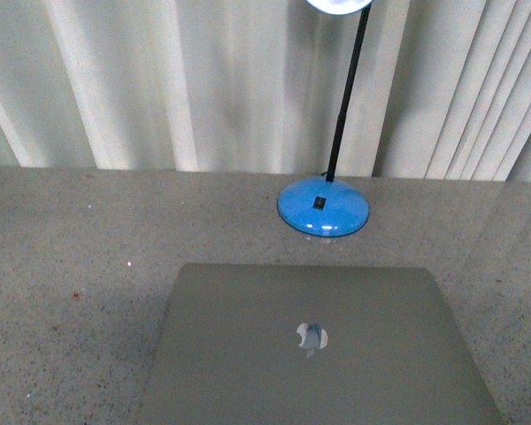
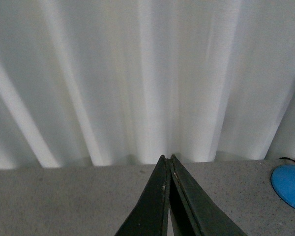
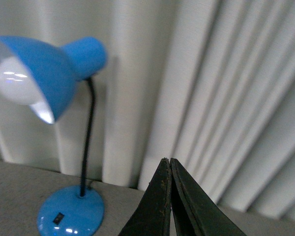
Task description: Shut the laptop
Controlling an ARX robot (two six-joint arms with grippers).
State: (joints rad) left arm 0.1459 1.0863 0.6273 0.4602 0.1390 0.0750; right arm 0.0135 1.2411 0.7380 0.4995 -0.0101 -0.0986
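Laptop sits lower centre of front view, lid fully down & flat on the speckled grey surface, silver-grey top facing up w/ shiny apple logo near its middle; bottom edge of lid runs out of frame. Just behind it, upper centre-right, blue desk lamp: round base on the surface, thin black stem going up, white underside of shade cut off at top edge. Pale pleated curtain fills the whole upper half. No arms in front view. Left wrist view: left tool at bottom centre, dark fingers pressed together tip to tip, holding nothing; lamp base at lower right edge. Right wrist view: right tool likewise closed, tips meeting, nothing between; lamp w/ lit-looking white bulb at left, curtain behind.
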